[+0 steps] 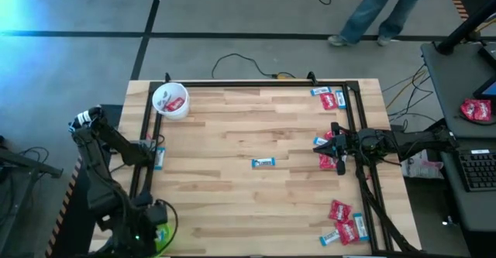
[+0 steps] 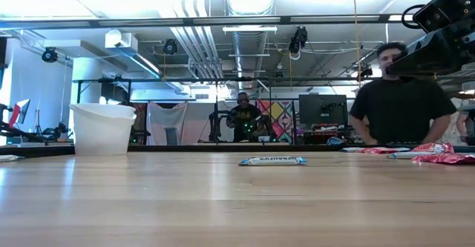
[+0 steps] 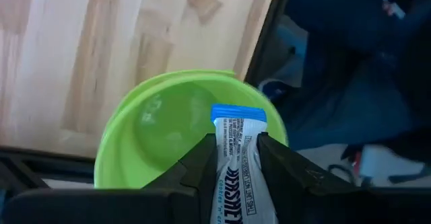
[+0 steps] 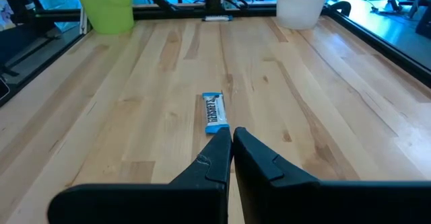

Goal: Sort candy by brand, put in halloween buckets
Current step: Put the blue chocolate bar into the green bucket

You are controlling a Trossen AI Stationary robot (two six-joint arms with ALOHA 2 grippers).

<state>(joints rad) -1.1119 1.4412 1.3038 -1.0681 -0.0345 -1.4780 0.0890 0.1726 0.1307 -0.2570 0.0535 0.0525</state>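
1. Left gripper (image 3: 236, 158) sits nearest its wrist camera, fingers clamped on a light blue and white candy bar (image 3: 238, 158), hanging over the open lime green bucket (image 3: 135, 140) at the table's near-left corner, at the very edge.
2. Risk: the bar's tip is over the bucket's rim side rather than dead centre. If it's let go with a tilt, it could catch the rim and drop off the table edge. My guess only.
3. Risk: the green bucket looks light and empty, so a bump from the fingers could tip it or push it off the corner.
4. White bucket (image 1: 171, 101) stands at the far-left corner with red candy inside.
5. One blue and white bar (image 1: 263, 163) lies flat alone near the table's middle, also seen in the right wrist view (image 4: 215, 113).
6. Right gripper (image 1: 338, 146) hovers by the right edge, fingers pressed together on nothing, over a small red cluster (image 1: 328, 162).
7. More candy: a mixed group (image 1: 328, 98) at the far-right corner and a mixed pile (image 1: 343, 224) at the near-right corner.
8. Risk: red and blue pieces touch in the piles, so a pick could grab two or the wrong brand.
9. Candy look: flat, glossy wrappers. Red ones are wider with white marks, and blue ones are slim with dark lettering.
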